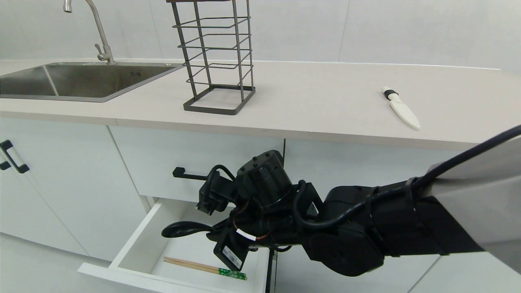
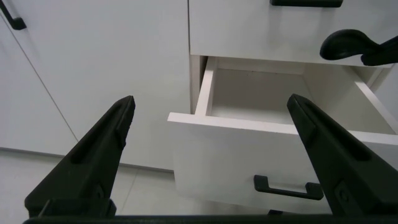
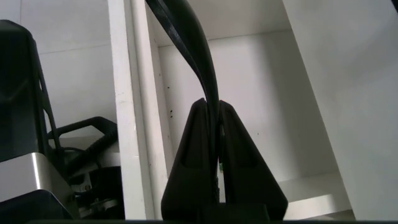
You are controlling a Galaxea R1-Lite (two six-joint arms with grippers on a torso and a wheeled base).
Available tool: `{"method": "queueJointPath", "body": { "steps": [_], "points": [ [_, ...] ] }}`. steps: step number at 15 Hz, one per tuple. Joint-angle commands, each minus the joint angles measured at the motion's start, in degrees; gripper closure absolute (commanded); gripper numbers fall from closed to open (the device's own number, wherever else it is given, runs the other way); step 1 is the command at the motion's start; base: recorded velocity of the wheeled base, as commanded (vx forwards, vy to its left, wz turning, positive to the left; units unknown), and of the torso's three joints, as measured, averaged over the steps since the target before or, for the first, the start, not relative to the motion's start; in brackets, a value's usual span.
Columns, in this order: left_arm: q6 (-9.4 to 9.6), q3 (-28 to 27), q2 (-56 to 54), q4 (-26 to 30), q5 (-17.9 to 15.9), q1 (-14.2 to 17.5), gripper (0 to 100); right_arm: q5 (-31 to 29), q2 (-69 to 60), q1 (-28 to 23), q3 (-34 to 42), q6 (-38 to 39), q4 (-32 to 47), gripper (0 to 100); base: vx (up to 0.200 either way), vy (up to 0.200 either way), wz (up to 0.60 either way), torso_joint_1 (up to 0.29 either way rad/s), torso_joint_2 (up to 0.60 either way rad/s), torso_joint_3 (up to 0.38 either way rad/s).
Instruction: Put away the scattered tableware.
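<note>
Right gripper (image 1: 217,236) clamped tight on black spoon (image 1: 179,230), held over open drawer (image 1: 134,240). Chopsticks (image 1: 205,268) lie at drawer's near end. Left gripper (image 2: 210,102) spread wide, empty. Step: stowing spoon. Next: lower, release inside. Knife (image 1: 401,108) waits far right on counter (image 1: 317,101).

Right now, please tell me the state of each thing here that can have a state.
lower drawer: pulled open.
upper drawer: shut.
black spoon: held above the lower drawer.
right gripper: shut on the black spoon.
left gripper: open, empty.
chopsticks: lying inside the lower drawer.
knife: lying flat on the counter.
rack: upright, empty.
</note>
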Motion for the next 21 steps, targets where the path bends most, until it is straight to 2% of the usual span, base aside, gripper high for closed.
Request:
{"method": "queueJointPath", "body": {
  "steps": [1,7,14,21],
  "points": [
    [0.02,0.00,0.07,0.00,-0.02,0.01,0,0.00,2.06,-0.30,-0.46,-0.04,-0.65,100,0.000,0.000,0.00,0.000,0.00,0.000],
    [0.02,0.00,0.07,0.00,-0.02,0.01,0,0.00,12.43,-1.26,-9.68,-0.22,-1.53,100,0.000,0.000,0.00,0.000,0.00,0.000],
    [0.02,0.00,0.07,0.00,-0.02,0.01,0,-0.09,16.47,-1.09,-10.83,-0.39,-1.53,100,0.000,0.000,0.00,0.000,0.00,0.000],
    [0.02,0.00,0.07,0.00,-0.02,0.01,0,-2.73,23.42,-0.82,-18.21,-0.22,-0.83,100,0.000,0.000,0.00,0.000,0.00,0.000]
  ]
}}
